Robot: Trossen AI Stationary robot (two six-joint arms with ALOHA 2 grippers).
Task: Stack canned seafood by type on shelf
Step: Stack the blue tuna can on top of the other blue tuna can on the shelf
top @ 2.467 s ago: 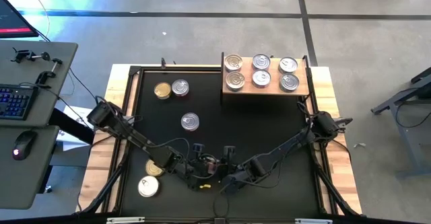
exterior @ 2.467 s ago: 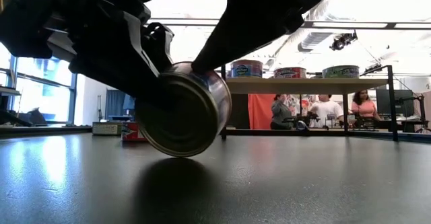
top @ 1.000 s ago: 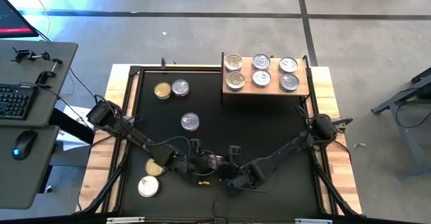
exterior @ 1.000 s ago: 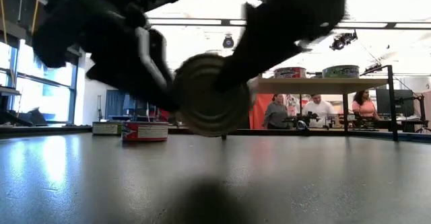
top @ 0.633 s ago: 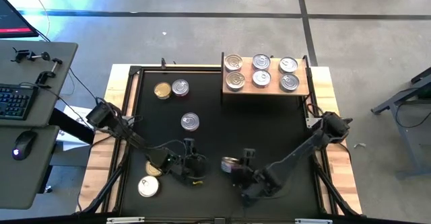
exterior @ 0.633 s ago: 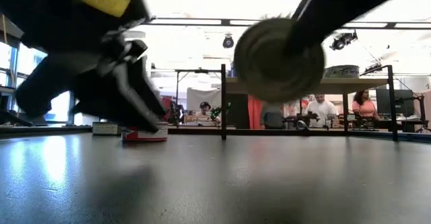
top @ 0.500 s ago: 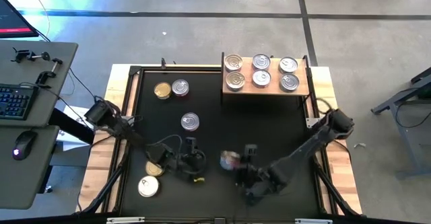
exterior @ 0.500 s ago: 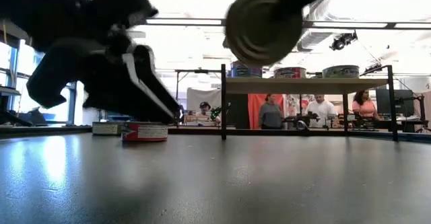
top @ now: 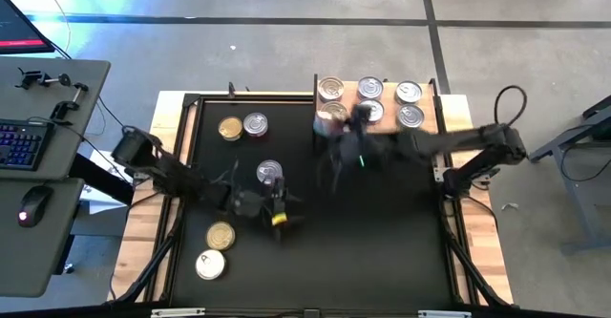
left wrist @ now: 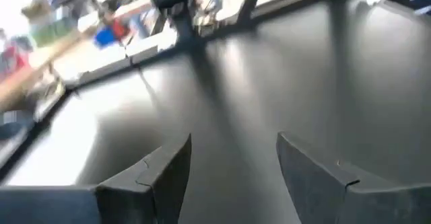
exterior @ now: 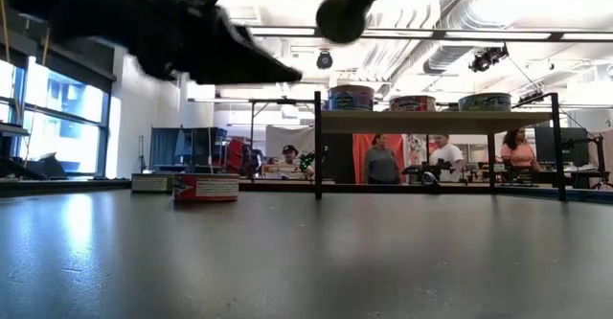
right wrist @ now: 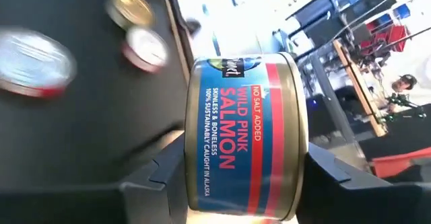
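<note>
item: stray tins, nearest the front edge of the table. a silver-topped tin point(top: 209, 265) and a gold-topped tin point(top: 221, 234) are lying flat, well apart from the shelf point(top: 377, 127) and diagonally off its left front corner.

item: left gripper point(top: 277, 206). it is hanging over the black table point(top: 382, 232), nearer the shelf than those two, just beside a lone silver-topped tin point(top: 269, 172). in the left wrist view its fingers point(left wrist: 151, 177) are standing spread with only bare tabletop between them; it is carrying nothing.

item: salmon tin point(right wrist: 244, 138), the one in hand. the right gripper point(top: 348, 127) is clamping it by its two flat ends, label reading wild pink salmon; the tin's short axis is lying roughly level, across the fingers rather than upright. it is hovering at the shelf's left front corner, blurred in the high view, so i cannot tell whether it is over the board or just off its edge.

item: pair of tins left of the shelf, one gold-topped point(top: 230, 128), one silver-topped point(top: 255, 123), sitting just beside each other.

item: shelf stock. tins are sitting on the light-wood board in two rows; the front left place is partly hidden by the gripper.

note: the right arm is far the nearer to the shelf, and the carried tin is lying just left and forward of the standing ones. judged from this, the tin will likely need turning lid-up and bringing down squarely on a matching tin, or it risks sliding off.
</note>
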